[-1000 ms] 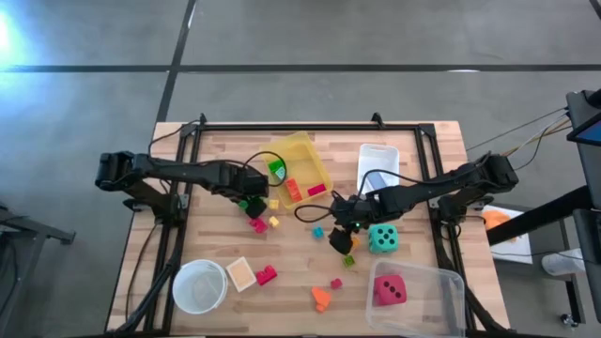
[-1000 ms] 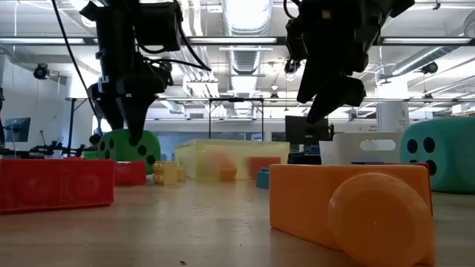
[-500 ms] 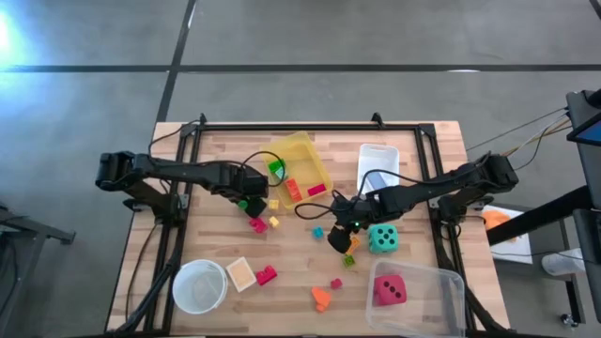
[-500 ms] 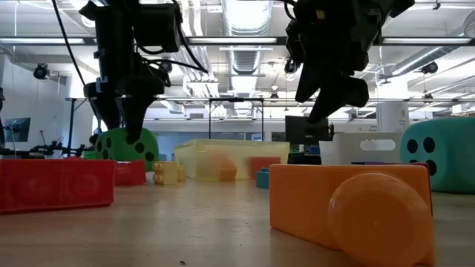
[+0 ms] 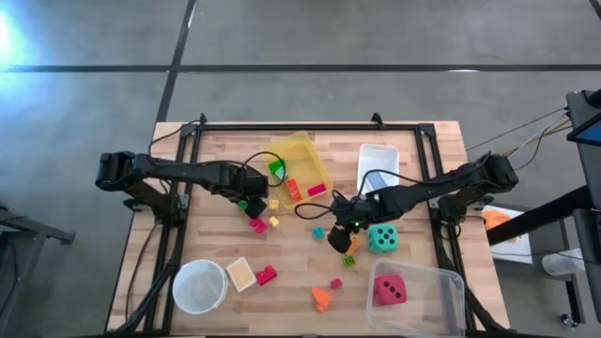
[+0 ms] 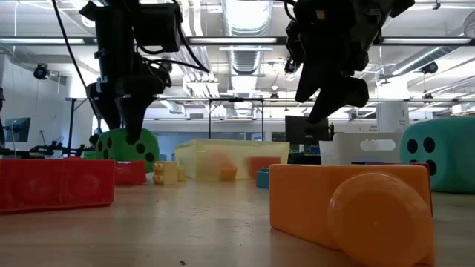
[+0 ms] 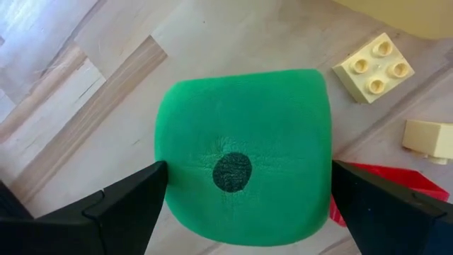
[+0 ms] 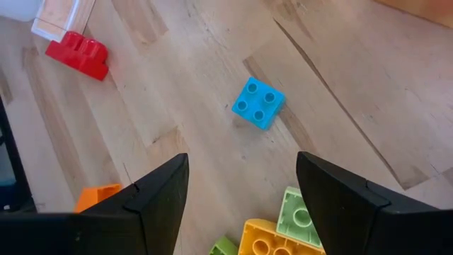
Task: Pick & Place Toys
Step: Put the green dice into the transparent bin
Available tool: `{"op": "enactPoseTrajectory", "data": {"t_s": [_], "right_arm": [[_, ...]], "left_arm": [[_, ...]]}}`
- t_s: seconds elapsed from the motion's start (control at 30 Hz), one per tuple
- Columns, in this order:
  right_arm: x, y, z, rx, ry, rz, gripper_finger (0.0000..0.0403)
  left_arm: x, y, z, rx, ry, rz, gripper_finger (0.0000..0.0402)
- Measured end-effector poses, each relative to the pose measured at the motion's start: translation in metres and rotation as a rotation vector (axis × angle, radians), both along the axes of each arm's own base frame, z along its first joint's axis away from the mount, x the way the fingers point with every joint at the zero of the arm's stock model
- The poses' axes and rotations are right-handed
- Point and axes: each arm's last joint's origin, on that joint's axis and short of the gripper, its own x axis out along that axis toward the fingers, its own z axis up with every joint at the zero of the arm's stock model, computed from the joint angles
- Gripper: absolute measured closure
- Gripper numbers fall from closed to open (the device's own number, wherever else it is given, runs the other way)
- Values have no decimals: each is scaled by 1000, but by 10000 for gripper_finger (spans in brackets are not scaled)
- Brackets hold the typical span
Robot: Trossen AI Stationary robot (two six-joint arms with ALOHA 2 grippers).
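Beside the yellow bin point(image 5: 305, 161), the green die point(image 7: 244, 154) shows one black dot upward between the spread, released left gripper point(image 7: 244, 212) fingers; no long axis.

Blue block point(image 8: 258, 103) — bare wood around (unobstructed)

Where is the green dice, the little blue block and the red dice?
green dice point(image 7: 244, 159), left wrist view, on its top face by the black dot.
blue block point(image 8: 258, 103), right wrist view, on its studded top.
red dice point(image 5: 390, 289), high view, on its top face.
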Motion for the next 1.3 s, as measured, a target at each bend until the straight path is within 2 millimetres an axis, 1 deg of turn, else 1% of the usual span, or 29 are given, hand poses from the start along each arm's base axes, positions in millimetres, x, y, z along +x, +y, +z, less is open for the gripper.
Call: {"op": "enactPoseTrajectory", "data": {"t_s": [0.1,0.23,0.33,0.6,0.77,0.87,0.97,1.03,1.3], "right_arm": [[0,0,0,0,0,0,148],[0,0,0,0,0,0,148],[0,0,0,0,0,0,148],[0,0,0,0,0,0,148],[0,0,0,0,0,0,148],[0,0,0,0,0,0,148],[0,0,0,0,0,0,148],[0,0,0,0,0,0,148],[0,0,0,0,0,-1,148]], "left_arm": [[0,0,-1,1,-6,0,15],[1,0,-1,9,-24,57,15],[-1,1,-3,22,-19,60,15],[-3,1,-17,68,0,62,15],[-2,1,-19,95,3,37,16],[-2,1,-19,98,9,20,23],[-3,1,-19,98,11,17,50],[-3,1,-19,98,12,15,78],[-3,1,-18,107,16,-4,222]]}}
